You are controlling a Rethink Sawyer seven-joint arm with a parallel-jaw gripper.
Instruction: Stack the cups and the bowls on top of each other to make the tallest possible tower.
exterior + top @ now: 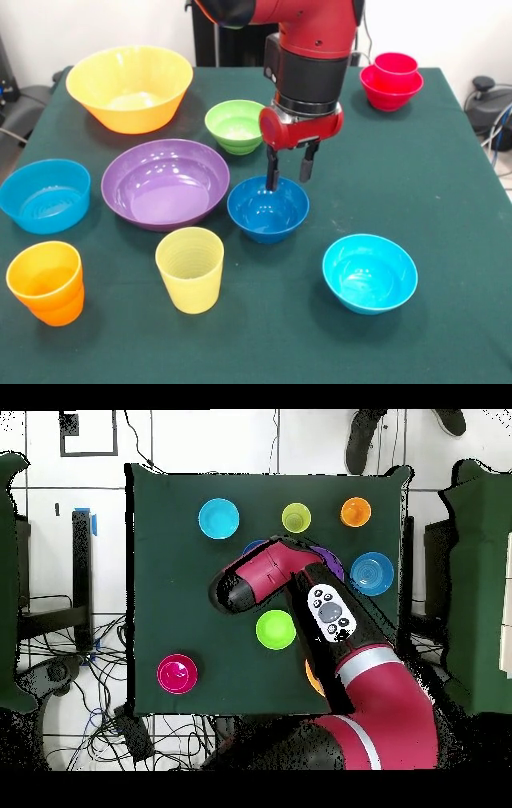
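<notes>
My gripper hangs open over the far rim of the dark blue bowl; one finger dips inside the bowl and the other finger stands just behind the rim. Nothing is held. The tower, a red cup nested in a red bowl, stands at the far right corner. The pale yellow cup and orange cup stand upright near the front. The purple bowl, green bowl, yellow-orange bowl, light blue bowl and cyan bowl sit apart. In the overhead view the arm hides the gripper.
The green cloth table has bare room on its right side between the tower and the cyan bowl. The purple bowl sits close to the left of the dark blue one. A person's shoes show beyond the table edge in the overhead view.
</notes>
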